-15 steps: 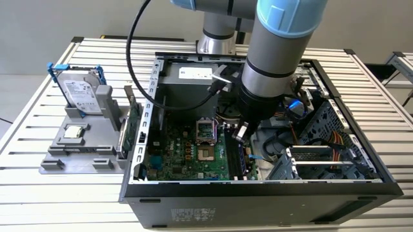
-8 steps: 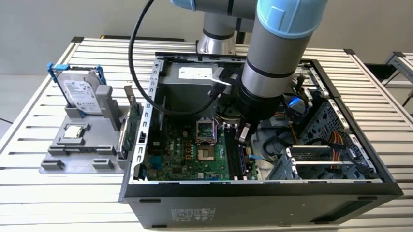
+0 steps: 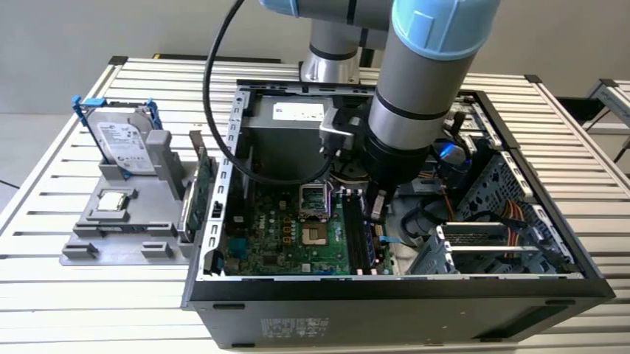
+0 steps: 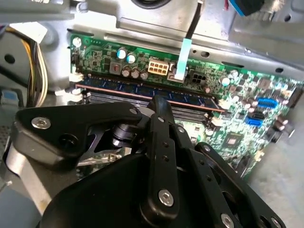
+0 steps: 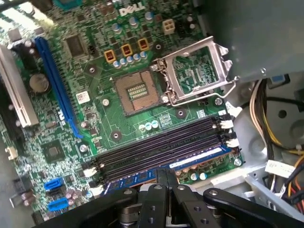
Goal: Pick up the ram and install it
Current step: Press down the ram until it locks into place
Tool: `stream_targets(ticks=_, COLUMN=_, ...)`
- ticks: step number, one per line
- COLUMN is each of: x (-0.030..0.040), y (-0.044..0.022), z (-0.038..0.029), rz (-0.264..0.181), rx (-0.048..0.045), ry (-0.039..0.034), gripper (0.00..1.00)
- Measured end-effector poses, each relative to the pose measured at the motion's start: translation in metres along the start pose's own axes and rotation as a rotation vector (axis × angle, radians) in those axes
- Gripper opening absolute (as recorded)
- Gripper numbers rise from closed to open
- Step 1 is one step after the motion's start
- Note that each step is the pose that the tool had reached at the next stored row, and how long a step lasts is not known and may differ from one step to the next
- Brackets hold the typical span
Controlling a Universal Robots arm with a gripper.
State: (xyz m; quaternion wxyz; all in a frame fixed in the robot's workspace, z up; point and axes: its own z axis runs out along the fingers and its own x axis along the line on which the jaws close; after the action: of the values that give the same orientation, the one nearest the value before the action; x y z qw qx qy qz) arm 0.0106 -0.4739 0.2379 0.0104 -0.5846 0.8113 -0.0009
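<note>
The fingers (image 4: 159,107) seemingly pinch the ram (image 4: 142,91), seated in the motherboard's (image 5: 118,61) outermost slot.

slatted table (image 3: 88,287) — computer case (image 3: 394,310), grey stand (image 3: 123,221)

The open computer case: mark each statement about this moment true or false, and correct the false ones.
1. The ram lies in a slot on the motherboard, under the gripper. True.
2. The CPU socket has a cooler mounted on it. False: it is bare, with its metal latch frame swung open.
3. The hard drive stands in a holder outside the case, on the exterior view's left. True.
4. All the long black slots are filled. False: the ones beside the ram are empty.
5. The arm reaches down into the case. True.
</note>
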Motion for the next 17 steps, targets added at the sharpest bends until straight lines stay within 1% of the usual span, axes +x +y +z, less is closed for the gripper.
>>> stream_targets(ticks=9, x=0.0, y=0.0, z=0.0019, rz=-0.163, rx=-0.0026, ry=-0.0022, gripper=0.0)
stream_targets(ticks=15, x=0.0, y=0.0001, z=0.0044, rz=-0.274, rx=-0.0044, ry=-0.0038, gripper=0.0)
stream_targets(ticks=16, x=0.0, y=0.0001, z=0.0048, rz=-0.291, rx=-0.0045, ry=-0.004, gripper=0.0)
stream_targets(ticks=17, x=0.0, y=0.0001, z=0.0047, rz=-0.298, rx=-0.0046, ry=-0.0039, gripper=0.0)
